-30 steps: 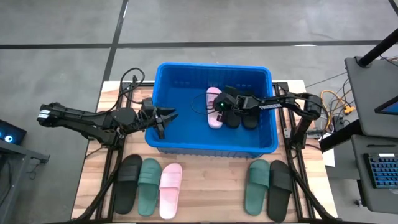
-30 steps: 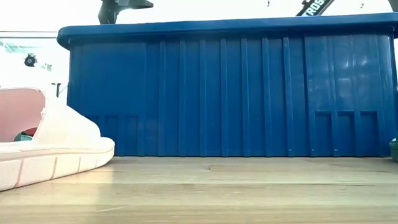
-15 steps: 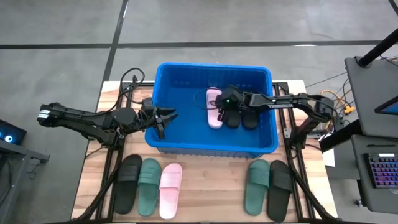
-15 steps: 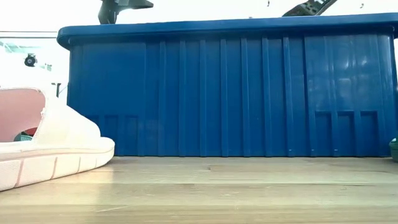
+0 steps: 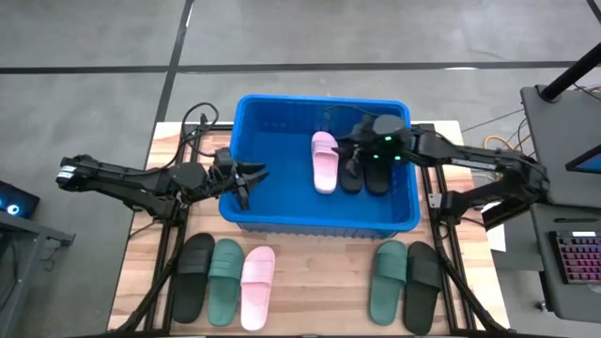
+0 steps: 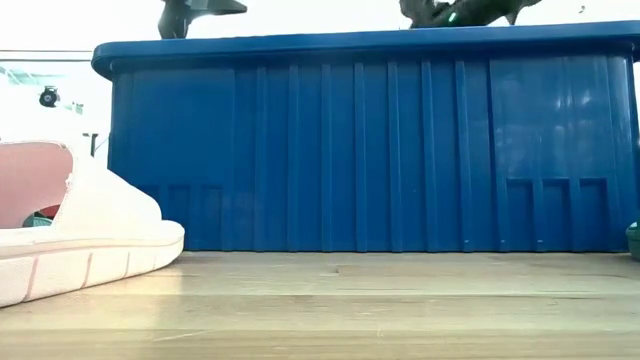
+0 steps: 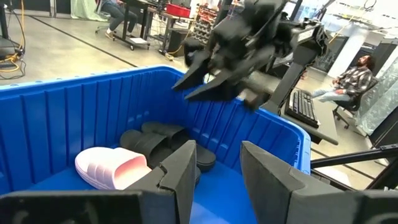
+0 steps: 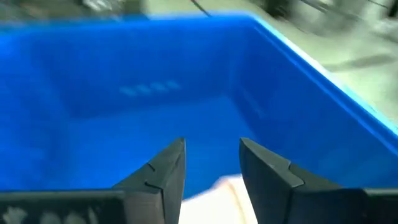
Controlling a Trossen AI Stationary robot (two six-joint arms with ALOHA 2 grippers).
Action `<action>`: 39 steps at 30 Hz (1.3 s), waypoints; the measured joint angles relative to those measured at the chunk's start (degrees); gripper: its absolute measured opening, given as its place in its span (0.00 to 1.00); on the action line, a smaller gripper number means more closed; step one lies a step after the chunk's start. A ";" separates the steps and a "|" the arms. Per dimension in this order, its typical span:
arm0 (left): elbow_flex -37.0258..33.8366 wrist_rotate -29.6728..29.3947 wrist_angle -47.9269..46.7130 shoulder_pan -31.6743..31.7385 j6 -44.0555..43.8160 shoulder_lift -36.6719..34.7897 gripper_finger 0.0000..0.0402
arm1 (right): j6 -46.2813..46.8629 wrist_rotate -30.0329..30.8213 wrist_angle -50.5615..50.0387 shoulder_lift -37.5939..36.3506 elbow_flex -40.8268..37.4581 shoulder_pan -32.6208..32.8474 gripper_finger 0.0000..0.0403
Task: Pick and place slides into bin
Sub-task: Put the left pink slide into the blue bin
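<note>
- Three slides are seen inside the bin [image 5: 246,192]: one pink slide [image 5: 324,161] and two black slides [image 5: 364,174] lying side by side just beside it, toward the right wall.
- Five are left on the counter [image 5: 310,310], in front of the bin. Left group: a black slide [image 5: 193,277], a green slide [image 5: 225,281], a second pink slide [image 5: 256,286], packed side by side. Right group: a second green slide [image 5: 387,281] and one more black slide [image 5: 422,285], also touching.
- Progress is judged at three of eight placed, so under half done.
- The right claw [image 5: 357,150] is held above the bin, over the black pair; its fingers are parted and nothing is seen between them in the right wrist view, only blue wall and a bit of pink below.
- The left claw [image 5: 252,178] is parked over the bin's left rim, fingers apart, nothing gripped; the binned slides show past its fingers in the left wrist view.
- Next step is judged to be a reach out of the bin to one of the counter groups; the tight packing there may make a single pick awkward.
</note>
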 joint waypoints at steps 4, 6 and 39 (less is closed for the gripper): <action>0.00 0.00 -0.02 -0.02 0.00 0.73 0.28 | 2.18 -9.02 0.09 -5.50 0.00 0.13 0.31; 0.00 0.00 0.00 0.00 0.00 1.29 0.28 | 4.00 -11.39 0.05 -7.74 -0.01 0.31 0.30; 0.22 0.02 3.00 -0.01 1.49 2.38 0.28 | 10.79 -6.12 19.47 -45.22 -30.05 9.38 0.02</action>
